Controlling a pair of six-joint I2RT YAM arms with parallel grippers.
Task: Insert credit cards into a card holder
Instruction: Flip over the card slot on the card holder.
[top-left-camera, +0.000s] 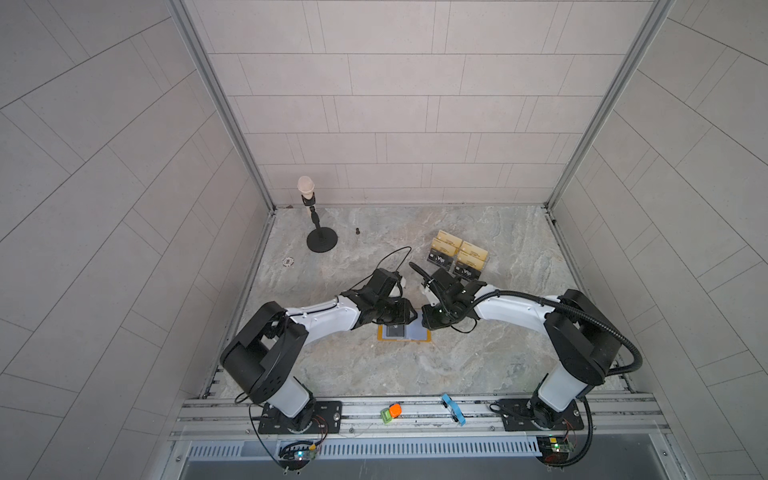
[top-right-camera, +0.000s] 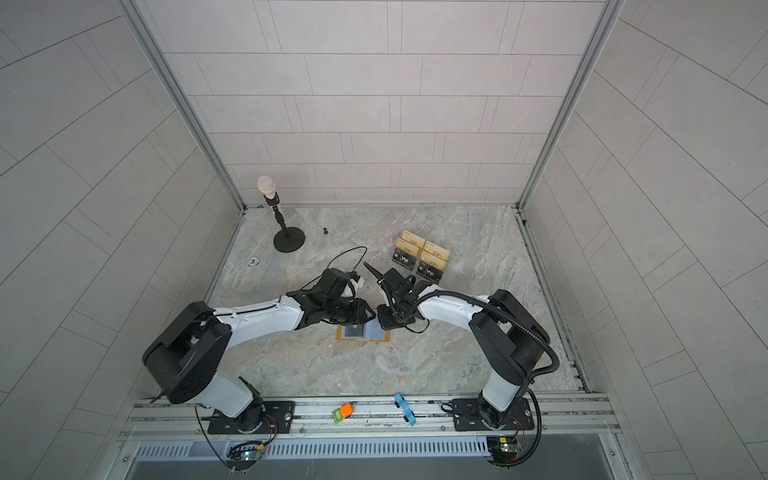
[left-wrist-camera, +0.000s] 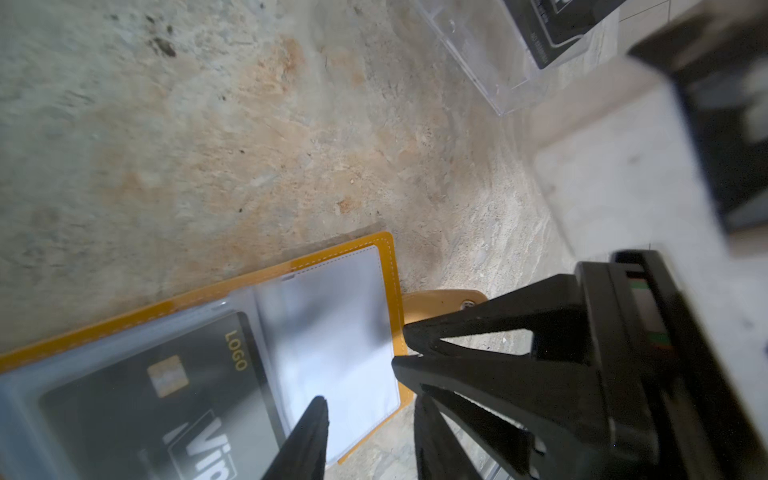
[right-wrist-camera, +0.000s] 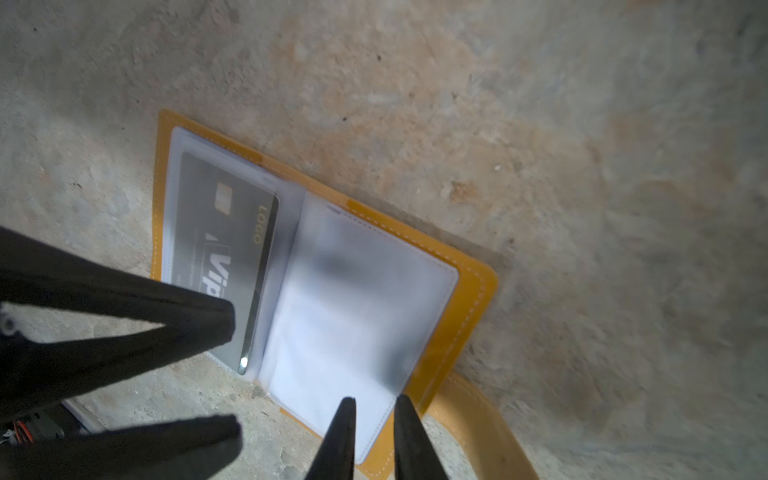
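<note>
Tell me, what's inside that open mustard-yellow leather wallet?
One black rectangular "Vip" card in a clear plastic sleeve; the facing sleeve looks empty. Sleeves underneath are covered.

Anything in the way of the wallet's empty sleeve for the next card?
Nothing lies on the empty sleeve of the wallet. Both end effectors crowd it: the right end effector sits at its edge near the snap tab, the left end effector over the black card already in the other sleeve.
</note>
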